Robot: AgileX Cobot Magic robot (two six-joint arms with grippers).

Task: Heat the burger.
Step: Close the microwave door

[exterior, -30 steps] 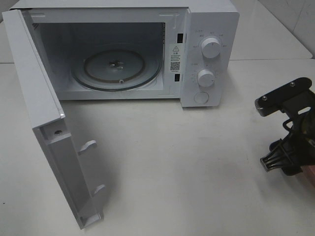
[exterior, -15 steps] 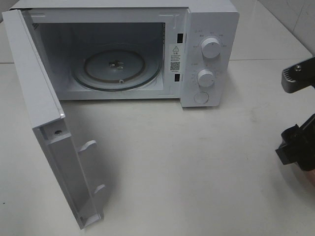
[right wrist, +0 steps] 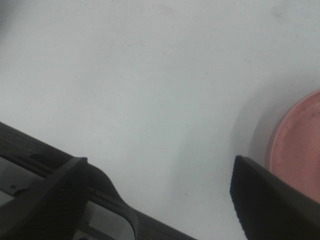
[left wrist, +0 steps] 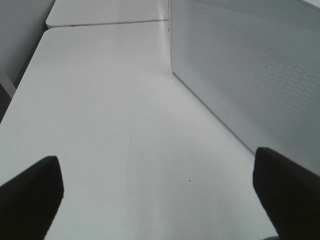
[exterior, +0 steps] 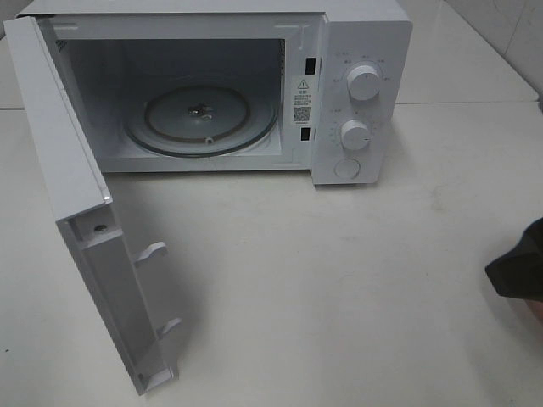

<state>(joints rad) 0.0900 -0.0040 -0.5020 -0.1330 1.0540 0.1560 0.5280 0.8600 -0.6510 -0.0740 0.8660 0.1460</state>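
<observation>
White microwave (exterior: 212,85) stands open on a white table (exterior: 339,271).
Both grippers, left (left wrist: 157,200) and right (right wrist: 160,200), spread wide, grasping nothing; pink plate (right wrist: 300,145) beside the right.

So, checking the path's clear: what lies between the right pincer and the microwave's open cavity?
Only bare white table, as the exterior high view shows. The right pincer is at that view's right edge; the microwave cavity holds just its glass turntable.

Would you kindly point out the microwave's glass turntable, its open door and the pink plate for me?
glass turntable (exterior: 204,119), exterior high view, on the glass beside its hub.
open door (exterior: 64,153), exterior high view, on the inner face.
pink plate (right wrist: 300,145), right wrist view, on the visible pink surface.
</observation>
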